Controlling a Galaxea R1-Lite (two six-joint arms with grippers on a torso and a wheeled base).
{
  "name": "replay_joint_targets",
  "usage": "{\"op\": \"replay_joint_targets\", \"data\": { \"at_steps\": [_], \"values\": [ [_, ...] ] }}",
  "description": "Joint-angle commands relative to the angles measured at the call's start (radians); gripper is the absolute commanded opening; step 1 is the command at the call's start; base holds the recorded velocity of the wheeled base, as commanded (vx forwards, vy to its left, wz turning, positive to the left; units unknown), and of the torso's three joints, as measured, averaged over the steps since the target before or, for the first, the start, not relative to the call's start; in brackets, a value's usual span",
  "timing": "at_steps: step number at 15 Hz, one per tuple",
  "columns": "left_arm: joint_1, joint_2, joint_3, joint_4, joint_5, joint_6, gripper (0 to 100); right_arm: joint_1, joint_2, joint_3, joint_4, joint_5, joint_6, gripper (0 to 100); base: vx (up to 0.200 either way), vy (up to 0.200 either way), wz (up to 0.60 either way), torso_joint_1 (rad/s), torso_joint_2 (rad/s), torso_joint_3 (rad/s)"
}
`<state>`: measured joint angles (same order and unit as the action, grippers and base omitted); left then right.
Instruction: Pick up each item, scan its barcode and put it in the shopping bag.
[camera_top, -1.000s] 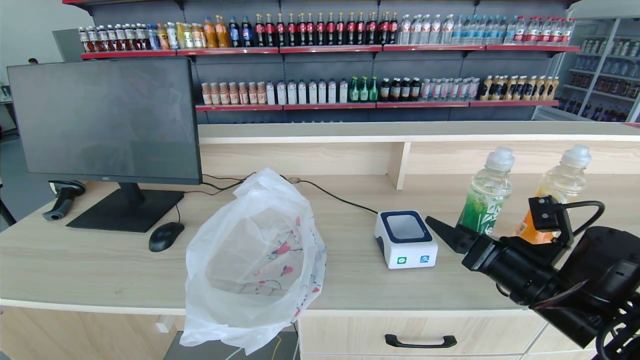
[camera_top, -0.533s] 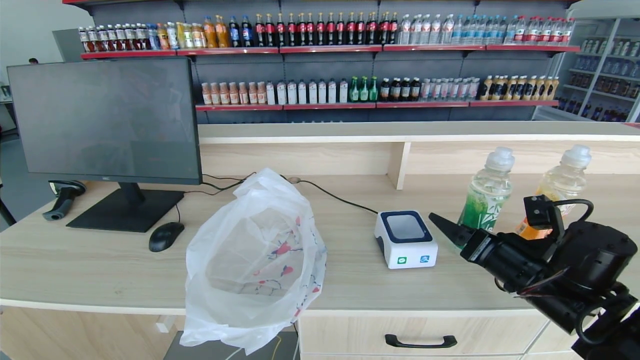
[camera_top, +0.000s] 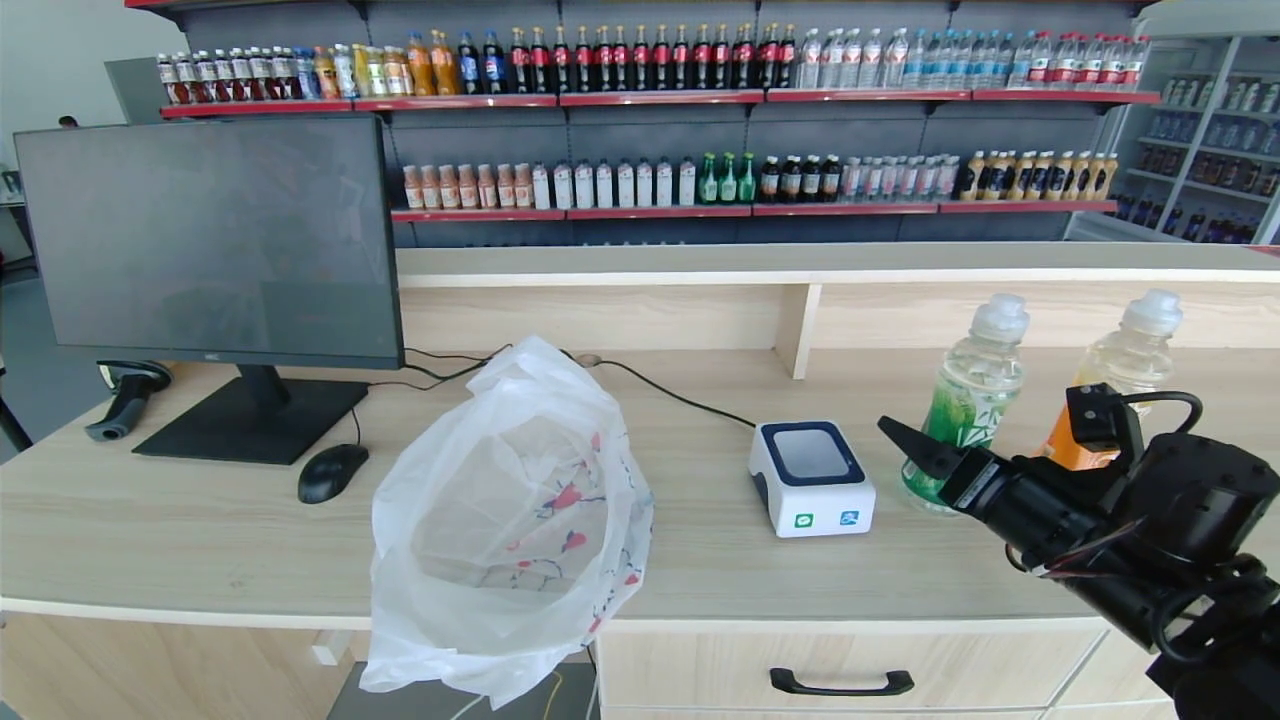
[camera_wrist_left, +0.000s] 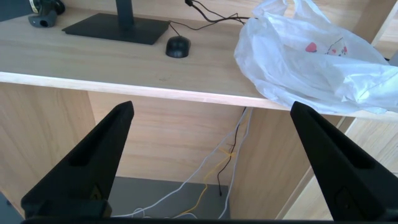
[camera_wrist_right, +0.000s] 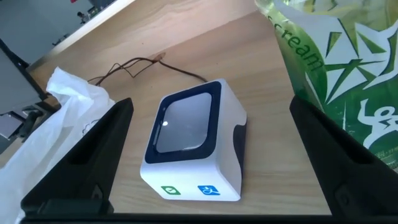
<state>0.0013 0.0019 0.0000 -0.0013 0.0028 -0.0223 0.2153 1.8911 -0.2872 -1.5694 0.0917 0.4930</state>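
1. Right gripper has shifted off the scanner toward the green bottle, per head view. Jaws are spread and hold nothing; one tip is just beside the label. The orange bottle stands upright behind the arm. The shopping bag overhangs the front edge of the counter, with bare counter between bag and scanner.
2. Left wrist view adds the left gripper, in front of the counter's front edge, jaws wide and empty. Loose cables hang under the counter. The mouse is near the bag.
3. Right wrist view adds that the scanner sits in the gap between the fingers, farther off. The green bottle lies beyond one finger, ungripped.
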Motion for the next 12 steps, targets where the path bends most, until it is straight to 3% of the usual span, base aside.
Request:
{"op": "replay_joint_targets", "data": {
  "at_steps": [1, 12],
  "values": [
    [0.0, 0.0, 0.0, 0.0, 0.0, -0.001, 100, -0.013, -0.004, -0.001, -0.001, 0.002, -0.004, 100, 0.0, 0.0, 0.0, 0.0, 0.0, 0.0],
    [0.0, 0.0, 0.0, 0.0, 0.0, -0.001, 100, -0.097, -0.003, -0.004, -0.001, 0.054, -0.025, 100, 0.0, 0.0, 0.0, 0.0, 0.0, 0.0]
  ]
}}
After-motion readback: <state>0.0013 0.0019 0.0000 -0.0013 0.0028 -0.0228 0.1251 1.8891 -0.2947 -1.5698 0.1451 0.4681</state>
